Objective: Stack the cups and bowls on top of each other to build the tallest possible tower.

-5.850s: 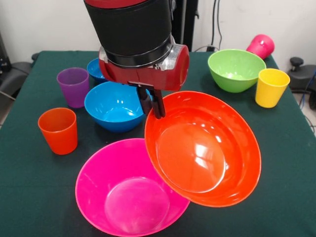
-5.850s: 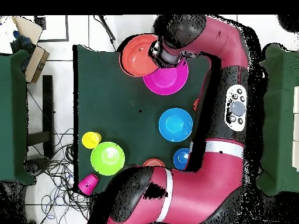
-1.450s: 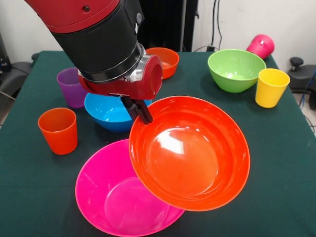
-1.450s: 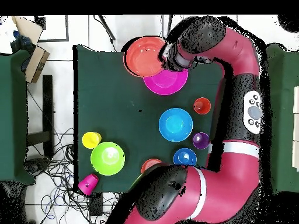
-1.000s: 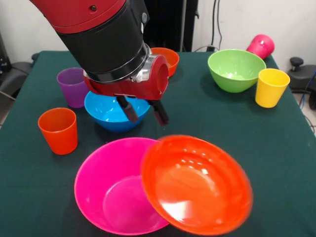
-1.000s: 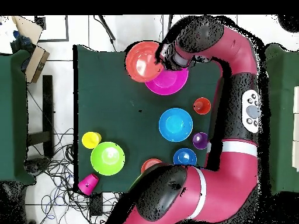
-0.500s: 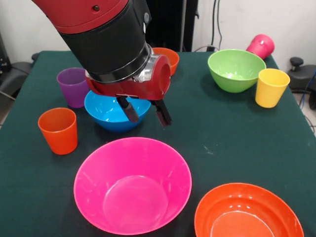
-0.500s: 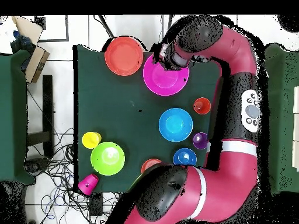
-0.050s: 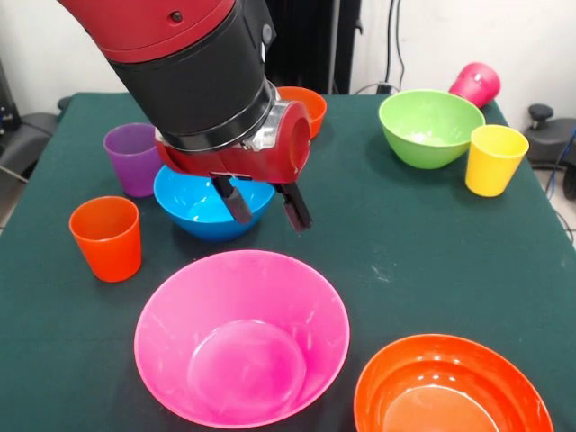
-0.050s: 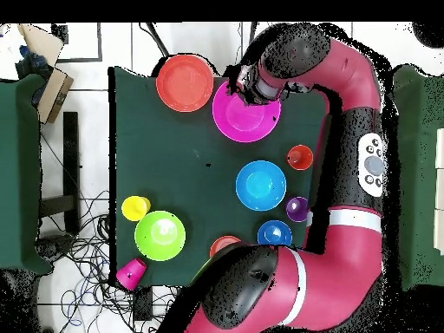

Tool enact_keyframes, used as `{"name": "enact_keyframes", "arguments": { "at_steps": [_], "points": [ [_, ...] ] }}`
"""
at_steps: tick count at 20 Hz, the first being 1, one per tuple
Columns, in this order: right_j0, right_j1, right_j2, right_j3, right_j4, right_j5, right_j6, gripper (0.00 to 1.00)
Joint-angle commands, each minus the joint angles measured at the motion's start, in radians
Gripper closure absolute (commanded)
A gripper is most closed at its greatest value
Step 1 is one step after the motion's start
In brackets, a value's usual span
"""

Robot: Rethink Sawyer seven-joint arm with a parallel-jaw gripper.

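Orange and empty, the large orange bowl (image 9: 453, 387) sits upright on the desk (image 9: 423, 243) just beside the very large pink bowl (image 9: 241, 337), not in it. I see my tool (image 9: 264, 205) hanging above the pink bowl with fingers spread wide, gripping nothing. Behind it sits the medium blue bowl (image 9: 209, 203); the orange cup (image 9: 107, 238) and purple cup (image 9: 132, 157) stand off to one side.

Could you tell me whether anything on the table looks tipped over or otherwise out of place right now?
Yes: the magenta cup lies on its side at the table's far corner, behind the lime green bowl. The other cups stand upright, and the large orange bowl sits on the table beside the pink bowl, not nested in it.
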Motion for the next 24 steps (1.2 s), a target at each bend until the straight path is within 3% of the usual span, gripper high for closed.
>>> {"name": "enact_keyframes", "arguments": {
  "at_steps": [1,8,13,24],
  "points": [
    [-0.001,0.038,0.075,0.054,-0.078,-0.037,-0.311,0.0],
    [-0.009,0.013,0.073,0.157,-0.083,-0.148,-0.317,0.0],
    [-0.009,0.006,0.066,0.177,-0.094,-0.163,-0.312,0.0],
    [0.049,-0.002,0.028,0.08,-0.156,-0.05,-0.271,0.0]
  ]
}}
